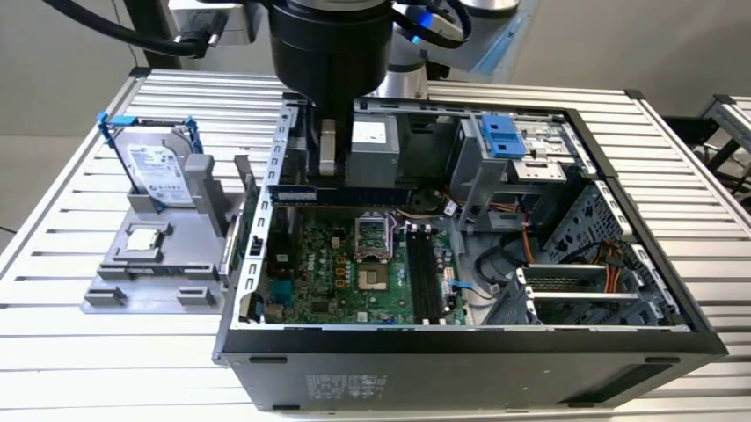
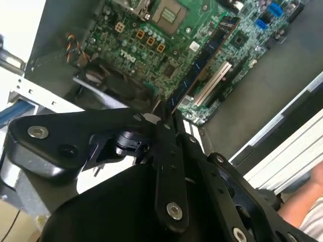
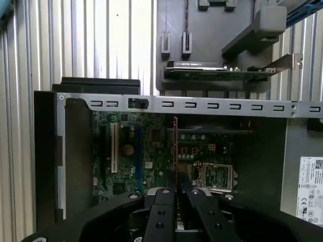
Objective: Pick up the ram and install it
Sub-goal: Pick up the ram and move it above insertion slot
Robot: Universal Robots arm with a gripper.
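One ram (image 1: pixel 375 194) clamped in gripper (image 1: pixel 330 174), over mobo (image 1: pixel 340 264).

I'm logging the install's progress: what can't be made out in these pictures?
Gripped end of the ram: second wrist view, covered by the pincer.
Faces of the ram: first wrist view, seen edge-on.
Latches of the memory slots: exterior view, too small to tell open or shut.

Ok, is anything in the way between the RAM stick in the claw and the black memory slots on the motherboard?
Nothing visible. The claw holds the ram over the open case, and the black memory slots look empty, with only the flat motherboard between. A cable bundle lies by their far end, seemingly not across them.
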